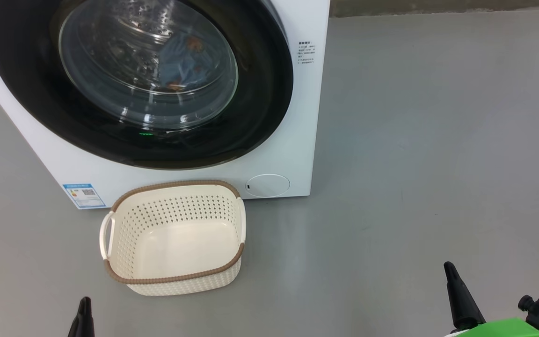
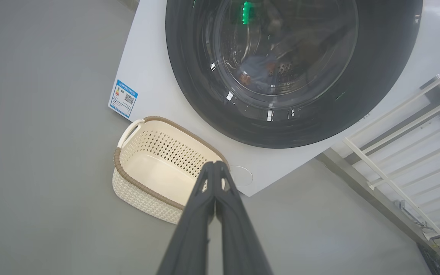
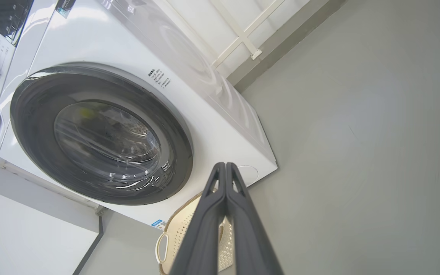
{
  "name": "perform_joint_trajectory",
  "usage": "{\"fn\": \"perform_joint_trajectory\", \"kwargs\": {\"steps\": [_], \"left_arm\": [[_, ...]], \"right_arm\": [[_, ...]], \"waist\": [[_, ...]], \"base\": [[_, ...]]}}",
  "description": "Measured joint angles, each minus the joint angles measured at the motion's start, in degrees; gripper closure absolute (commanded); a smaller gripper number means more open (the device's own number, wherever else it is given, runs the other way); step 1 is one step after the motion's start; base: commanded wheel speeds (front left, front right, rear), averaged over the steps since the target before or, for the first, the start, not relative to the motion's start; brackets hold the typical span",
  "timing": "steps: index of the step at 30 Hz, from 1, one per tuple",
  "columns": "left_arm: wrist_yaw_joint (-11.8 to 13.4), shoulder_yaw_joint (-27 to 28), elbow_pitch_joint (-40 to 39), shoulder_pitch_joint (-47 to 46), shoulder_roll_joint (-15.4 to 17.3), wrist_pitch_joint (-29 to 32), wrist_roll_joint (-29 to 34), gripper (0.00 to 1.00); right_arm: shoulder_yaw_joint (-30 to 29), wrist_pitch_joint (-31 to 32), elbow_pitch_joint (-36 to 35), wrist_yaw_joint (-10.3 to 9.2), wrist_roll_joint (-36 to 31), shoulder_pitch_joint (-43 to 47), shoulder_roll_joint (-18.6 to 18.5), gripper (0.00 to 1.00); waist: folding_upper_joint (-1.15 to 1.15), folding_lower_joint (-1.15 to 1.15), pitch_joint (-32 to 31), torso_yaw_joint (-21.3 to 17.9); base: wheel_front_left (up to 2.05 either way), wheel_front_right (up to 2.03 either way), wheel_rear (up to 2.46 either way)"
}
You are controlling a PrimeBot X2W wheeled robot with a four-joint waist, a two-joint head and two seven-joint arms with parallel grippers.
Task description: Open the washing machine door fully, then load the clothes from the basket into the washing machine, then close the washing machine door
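Front-loader and basket, seen from the head and both wrists. The washing machine (image 1: 297, 117) stands on the grey floor (image 1: 414, 140) with the washing machine door (image 1: 260, 93) closed, its glossy black ring lying flush against the white front. Through the bulging glass, the clothes (image 1: 180, 61) lie inside the steel drum as blue fabric with orange-brown marks. The basket (image 1: 176, 186) sits upright on the floor just in front of the machine, below the door, between the blue label sticker (image 1: 83, 195) and the round white cap (image 1: 267, 185), its cream inner floor in full view. The left gripper (image 2: 215, 168) and the right gripper (image 3: 225, 170) both hang back from machine and basket, fingers pressed together along their length and holding nothing.
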Motion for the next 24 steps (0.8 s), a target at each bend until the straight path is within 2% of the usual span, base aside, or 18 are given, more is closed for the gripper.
{"fn": "perform_joint_trajectory", "kwargs": {"steps": [24], "left_arm": [[0.00,-0.07,1.46,-2.43,-0.01,3.85,-15.26,1.00]], "right_arm": [[-1.15,3.78,0.89,-0.01,14.34,-1.36,-0.22,1.00]], "waist": [[0.00,-0.01,-0.31,-0.97]], "base": [[0.00,0.00,0.00]]}}
